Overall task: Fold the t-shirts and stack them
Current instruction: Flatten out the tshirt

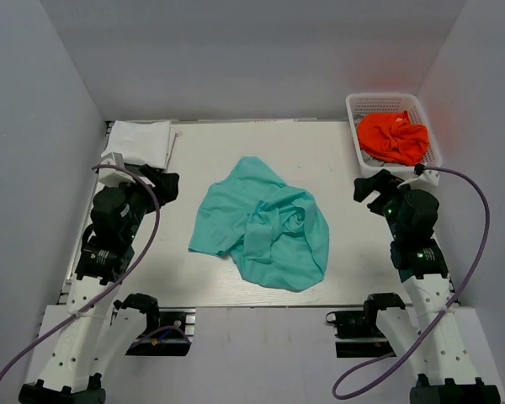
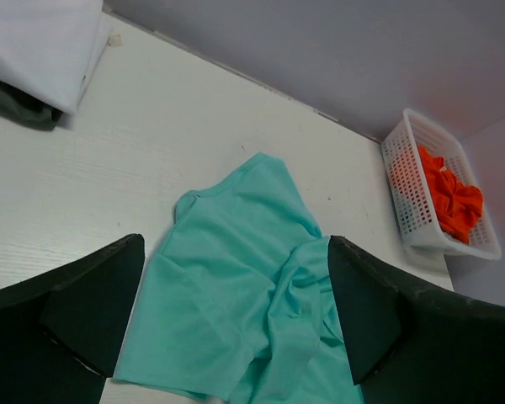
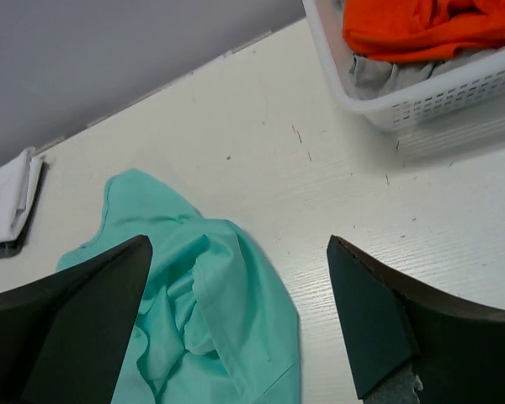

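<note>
Teal t-shirt (image 1: 261, 223) lies crumpled mid-frame, with tabletop (image 1: 328, 156) showing round every edge. Left gripper (image 1: 162, 183) and right gripper (image 1: 372, 187) flank it, well apart from the cloth, both spread wide and holding nothing. White t-shirt (image 1: 140, 141) sits folded upper left, orange t-shirt (image 1: 393, 137) in the basket (image 1: 353, 105) upper right.
</note>
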Available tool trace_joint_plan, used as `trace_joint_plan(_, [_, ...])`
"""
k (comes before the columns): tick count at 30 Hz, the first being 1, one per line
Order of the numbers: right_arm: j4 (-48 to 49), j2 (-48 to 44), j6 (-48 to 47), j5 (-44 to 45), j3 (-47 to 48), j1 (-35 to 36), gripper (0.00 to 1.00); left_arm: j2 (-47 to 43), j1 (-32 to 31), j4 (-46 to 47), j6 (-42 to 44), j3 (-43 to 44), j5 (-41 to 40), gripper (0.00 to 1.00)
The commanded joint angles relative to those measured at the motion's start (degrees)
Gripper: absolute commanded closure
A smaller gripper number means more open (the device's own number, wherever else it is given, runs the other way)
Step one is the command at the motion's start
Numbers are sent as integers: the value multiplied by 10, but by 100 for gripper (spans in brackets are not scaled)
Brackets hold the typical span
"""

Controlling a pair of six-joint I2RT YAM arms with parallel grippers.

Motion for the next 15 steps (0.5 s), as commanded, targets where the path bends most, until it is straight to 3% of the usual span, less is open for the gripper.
trace_joint_plan(1, [-26, 12, -16, -27, 35, 0, 10, -9, -1, -10, -26, -20, 5, 1])
trace_joint_plan(4, [-44, 20, 22, 1, 31, -1, 10, 10, -1, -10, -41, -33, 16, 1])
trace_joint_plan(8, [-83, 46, -6, 55, 40, 2, 10, 53, -1, 3, -49, -52, 126, 1])
trace_joint_plan(11, [-107, 60, -7, 90, 51, 2, 10, 85, -1, 23, -55, -85, 146, 1])
trace_joint_plan(14, [-81, 87, -57, 27, 48, 3, 10, 150, -12, 23, -49, -96, 158, 1])
trace_joint_plan(15, [-77, 100, -70, -97, 52, 3, 10, 166, -12, 23, -43, -96, 164, 1])
